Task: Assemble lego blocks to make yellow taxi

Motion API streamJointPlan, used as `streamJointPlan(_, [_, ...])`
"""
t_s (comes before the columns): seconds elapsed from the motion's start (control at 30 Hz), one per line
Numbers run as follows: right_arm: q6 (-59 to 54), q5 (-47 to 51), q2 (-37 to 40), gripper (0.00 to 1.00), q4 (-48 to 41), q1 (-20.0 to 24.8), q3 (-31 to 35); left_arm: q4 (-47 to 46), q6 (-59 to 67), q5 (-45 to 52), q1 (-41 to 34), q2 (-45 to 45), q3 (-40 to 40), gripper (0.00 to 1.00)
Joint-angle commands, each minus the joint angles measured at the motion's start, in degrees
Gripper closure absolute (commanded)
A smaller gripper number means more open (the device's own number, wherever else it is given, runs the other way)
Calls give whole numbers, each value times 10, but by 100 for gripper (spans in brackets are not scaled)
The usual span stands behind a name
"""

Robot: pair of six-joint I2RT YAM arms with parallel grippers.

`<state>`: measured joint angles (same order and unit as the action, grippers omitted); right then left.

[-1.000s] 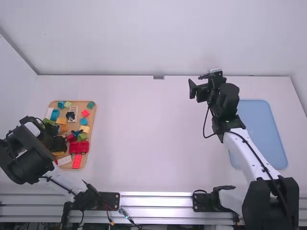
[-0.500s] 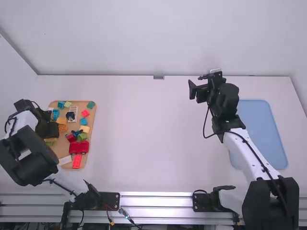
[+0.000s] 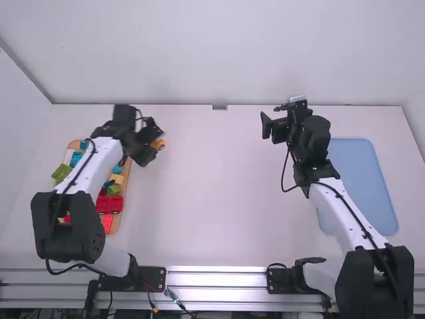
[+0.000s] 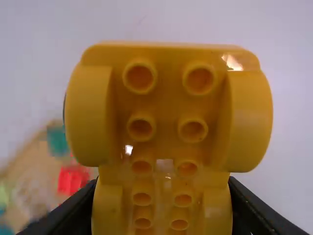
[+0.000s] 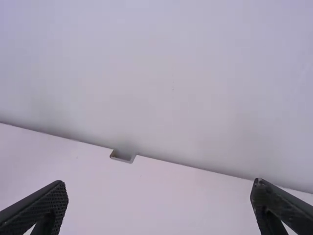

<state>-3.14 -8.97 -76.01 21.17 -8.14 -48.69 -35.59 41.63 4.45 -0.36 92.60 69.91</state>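
At the back left, my left gripper (image 3: 150, 141) is shut on a yellow wheeled block (image 3: 159, 144), just past the back right edge of the wooden tray (image 3: 130, 166). Seen from the left wrist, the yellow wheeled block (image 4: 168, 112) has its hollow studded side and rounded wheel shapes facing the camera, clasped by the left gripper (image 4: 163, 185). On the tray lie a red wheeled piece (image 3: 109, 204), a red block (image 3: 107, 224) and a green block (image 3: 62, 173). My right gripper (image 3: 273, 115) hangs at the back right; its fingers stand wide apart in the right wrist view, the gripper (image 5: 159, 190) holding nothing.
A blue mat (image 3: 362, 179) lies on the right side beside the right arm. The back wall meets the table (image 3: 206, 186) behind both grippers. More small coloured blocks fill the tray, partly under the left arm.
The left arm has swung from over the tray's left side toward the back and right, and the yellow wheeled block now shows at its gripper. The right arm has stayed still.
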Motion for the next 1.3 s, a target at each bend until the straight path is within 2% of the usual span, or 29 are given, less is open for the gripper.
streamJointPlan(0.0, [3, 0, -2, 1, -7, 0, -18, 7, 48, 12, -73, 29, 9, 48])
streamJointPlan(0.2, [3, -2, 27, 1, -54, 19, -18, 16, 106, 25, -209, 92, 10, 44])
streamJointPlan(0.47, [3, -2, 74, 1, -124, 38, -18, 35, 110, -20, -324, 144, 10, 45])
streamJointPlan(0.63, [1, -2, 83, 1, -142, 35, -18, 49, 105, 24, -338, 160, 10, 41])
streamJointPlan(1.27, [-1, 0, 82, 1, -144, 40, -18, -2, 12, 23, -334, 175, 5, 38])
